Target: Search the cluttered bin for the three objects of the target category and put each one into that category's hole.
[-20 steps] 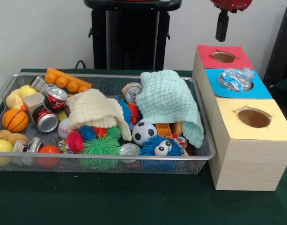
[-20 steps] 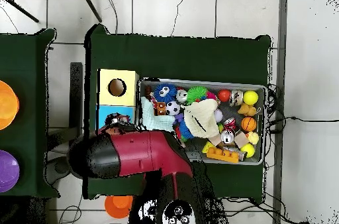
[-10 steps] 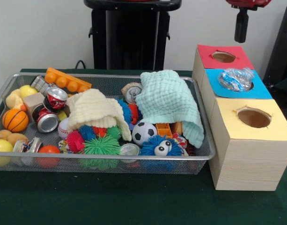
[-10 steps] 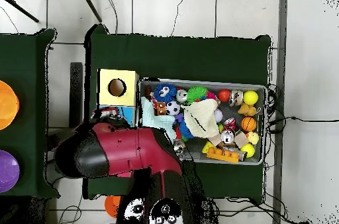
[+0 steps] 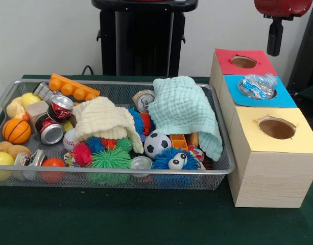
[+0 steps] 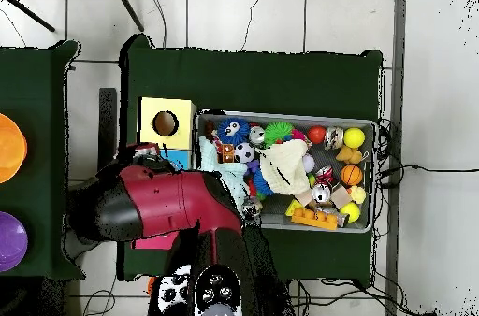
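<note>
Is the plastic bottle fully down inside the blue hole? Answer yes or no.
No, the plastic bottle lies crumpled across the blue hole, sticking out above the box top.

We see a crumpled plastic bottle [image 5: 257, 85] plugging the blue-surround hole [image 5: 268, 93]; the red hole [image 5: 243, 62] and yellow hole [image 5: 277, 128] gape open. Two cloths [image 5: 184, 109] blanket much of the wire-mesh bin [image 5: 120, 176].

On the bench [image 5: 146, 224], in the front view, the wire bin [image 5: 110, 181] sits left of the box row [image 5: 268, 168]. A bottle [image 5: 257, 85] lies on the middle hole [image 5: 271, 93] (partly sunk in). The claw [image 5: 274, 38] hangs above the middle box.
</note>
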Available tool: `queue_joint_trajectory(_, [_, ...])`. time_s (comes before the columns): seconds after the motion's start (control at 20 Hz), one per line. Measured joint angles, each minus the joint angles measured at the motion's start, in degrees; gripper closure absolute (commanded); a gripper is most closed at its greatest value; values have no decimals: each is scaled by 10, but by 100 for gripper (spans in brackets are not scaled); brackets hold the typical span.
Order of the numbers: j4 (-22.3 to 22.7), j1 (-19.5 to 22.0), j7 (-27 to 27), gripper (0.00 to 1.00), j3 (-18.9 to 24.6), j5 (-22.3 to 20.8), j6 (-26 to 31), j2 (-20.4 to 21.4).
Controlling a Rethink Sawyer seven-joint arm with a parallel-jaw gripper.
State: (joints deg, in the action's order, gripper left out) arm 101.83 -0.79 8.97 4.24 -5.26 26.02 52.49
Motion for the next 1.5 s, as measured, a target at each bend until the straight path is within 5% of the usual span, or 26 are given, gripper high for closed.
queue_joint_trajectory(1.5, [-14,-38,7,100,-53,2,-16,-55])
